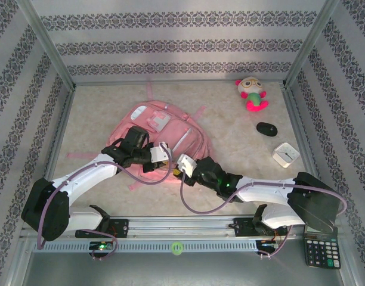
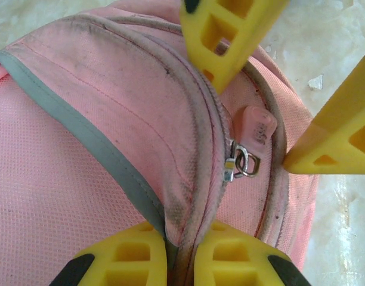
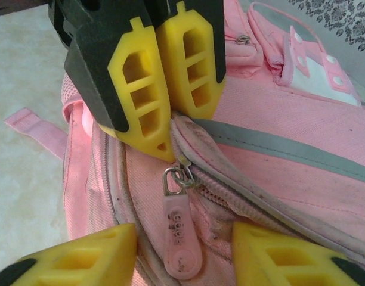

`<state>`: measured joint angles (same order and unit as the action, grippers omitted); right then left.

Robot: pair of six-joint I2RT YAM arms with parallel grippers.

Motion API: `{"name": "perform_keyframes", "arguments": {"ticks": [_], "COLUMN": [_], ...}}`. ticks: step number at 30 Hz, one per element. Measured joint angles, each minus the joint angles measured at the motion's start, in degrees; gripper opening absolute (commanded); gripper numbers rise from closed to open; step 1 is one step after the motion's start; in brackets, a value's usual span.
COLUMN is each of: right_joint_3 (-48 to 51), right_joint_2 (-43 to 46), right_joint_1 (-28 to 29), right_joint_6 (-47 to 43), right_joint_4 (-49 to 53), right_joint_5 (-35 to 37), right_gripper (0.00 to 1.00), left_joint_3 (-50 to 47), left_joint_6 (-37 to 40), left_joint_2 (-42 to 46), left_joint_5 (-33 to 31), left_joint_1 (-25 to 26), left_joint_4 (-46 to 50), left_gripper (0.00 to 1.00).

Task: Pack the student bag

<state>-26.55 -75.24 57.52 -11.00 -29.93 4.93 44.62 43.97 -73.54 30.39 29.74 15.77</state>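
Bright even light, soft faint shadows, slightly soft wrist close-ups

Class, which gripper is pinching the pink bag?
The left gripper: its fingers are shut on the bag, while the right gripper's stand apart either side of the zip pull.

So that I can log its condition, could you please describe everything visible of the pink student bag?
The student bag is pink fabric with a grey trim, white-and-pink front pockets and thin straps. It lies front up on the table. Its seams look grubby. The main zip looks closed here, with its pink pull hanging beside it. The left gripper pinches the fabric ridge by the zip. The right gripper stands open astride the pull.
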Motion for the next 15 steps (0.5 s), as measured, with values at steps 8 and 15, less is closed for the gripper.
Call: {"name": "perform_keyframes", "arguments": {"ticks": [8,15], "right_joint_3": [-1.6,-1.0], "right_joint_2": [-1.3,2.1], "right_joint_1": [0.6,0.3], "right_joint_6": [6.6,10.4], "right_joint_4": [-0.8,1.2], "right_joint_5": [5.8,3.9], "right_gripper": [0.04,0.00], "left_joint_3": [0.0,0.0], "left_joint_6": [-1.6,-2.2], "left_joint_2": [0.0,0.9], "left_joint_5": [-0.4,-0.3], "left_joint_1": [-0.6,-1.0], "left_joint_4": [-1.6,-2.1], "left_gripper": [0.06,0.06]}}
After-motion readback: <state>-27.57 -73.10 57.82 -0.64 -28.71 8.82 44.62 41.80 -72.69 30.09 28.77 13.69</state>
